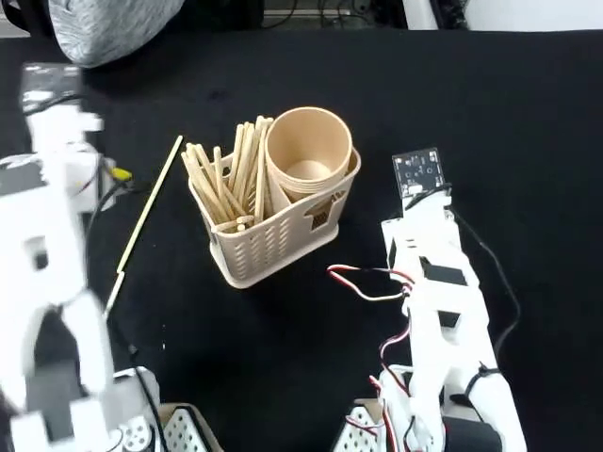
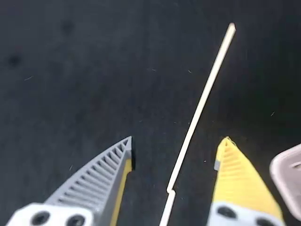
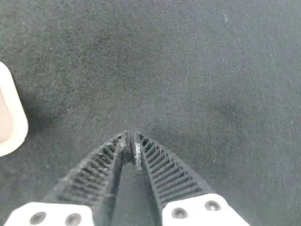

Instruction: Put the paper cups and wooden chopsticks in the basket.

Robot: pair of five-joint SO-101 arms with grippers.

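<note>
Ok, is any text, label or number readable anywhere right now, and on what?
None readable.
The basket, paper cups and chopsticks carry no print.
The small circuit board on the right arm has pale specks, too small to read.

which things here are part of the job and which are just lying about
Job:
basket
cups, nested in it
chopsticks, standing in it
loose chopstick on the table, the left arm's jaws open either side of it

Lying about:
grey bundle at the table's far edge
</note>
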